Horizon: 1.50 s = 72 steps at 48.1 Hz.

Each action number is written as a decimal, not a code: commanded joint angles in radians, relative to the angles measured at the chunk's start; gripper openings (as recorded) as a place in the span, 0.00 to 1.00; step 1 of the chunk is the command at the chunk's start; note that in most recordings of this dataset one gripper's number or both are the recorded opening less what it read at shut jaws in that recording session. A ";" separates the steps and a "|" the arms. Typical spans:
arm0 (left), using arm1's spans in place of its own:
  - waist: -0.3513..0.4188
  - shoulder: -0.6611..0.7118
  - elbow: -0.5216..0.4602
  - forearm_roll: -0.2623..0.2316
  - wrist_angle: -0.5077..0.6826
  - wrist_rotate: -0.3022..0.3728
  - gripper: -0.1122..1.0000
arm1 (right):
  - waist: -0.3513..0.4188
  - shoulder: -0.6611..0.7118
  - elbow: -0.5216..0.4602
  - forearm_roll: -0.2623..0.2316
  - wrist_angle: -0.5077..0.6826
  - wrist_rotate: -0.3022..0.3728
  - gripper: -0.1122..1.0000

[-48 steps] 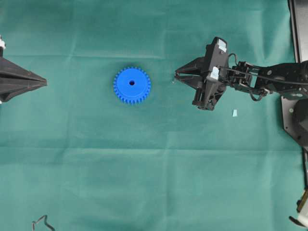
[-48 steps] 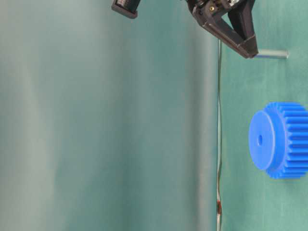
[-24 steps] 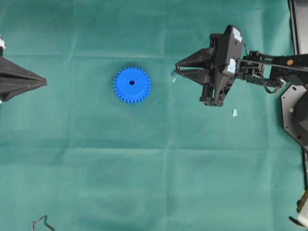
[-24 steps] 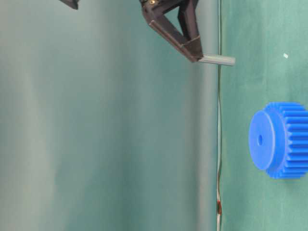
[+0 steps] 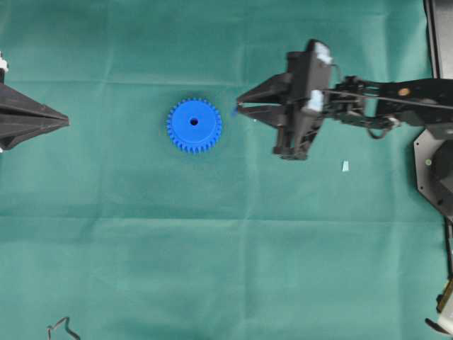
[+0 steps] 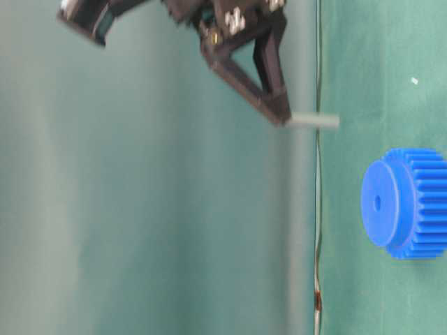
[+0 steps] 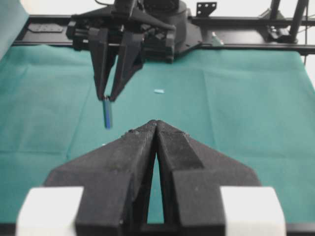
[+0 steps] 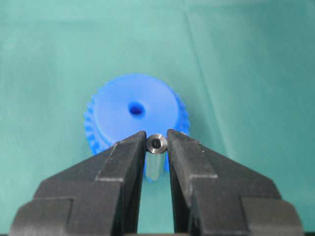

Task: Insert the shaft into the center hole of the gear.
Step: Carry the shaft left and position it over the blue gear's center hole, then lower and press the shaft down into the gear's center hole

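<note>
Right claw (image 8: pixel 156 147) pinching the pin (image 8: pixel 155 156) by its upper end, the pin hanging below the tips, just short of the gear (image 5: pixel 194 125) ahead. Left claw (image 7: pixel 156 129) pressed together, idle. Stiff, light and probably slippery, the pin needs a firm grip near its top.

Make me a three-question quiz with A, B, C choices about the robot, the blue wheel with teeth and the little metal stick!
1. Where is the bright blue round plastic gear?
A. flat on the green cloth
B. in a gripper
C. on a shelf

2. How many holes show in the gear's flat face?
A. three
B. one
C. none

3. What is the right gripper doing?
A. open, empty
B. resting on the gear
C. shut on the tiny silver-grey metal shaft

Answers:
1 A, the overhead view shows it lying alone on the cloth.
2 B, only the center hole shows.
3 C, the shaft sits pinched between both fingers, off the cloth.
</note>
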 commanded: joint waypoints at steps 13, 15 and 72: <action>0.002 0.006 -0.021 0.002 -0.005 -0.002 0.10 | 0.015 0.121 -0.195 -0.014 0.025 -0.005 0.25; 0.002 0.006 -0.021 0.002 -0.005 -0.002 0.10 | 0.017 0.127 -0.204 -0.014 0.025 -0.003 0.25; 0.002 0.006 -0.021 0.002 -0.005 -0.002 0.10 | 0.020 0.213 -0.213 -0.014 -0.060 0.009 0.25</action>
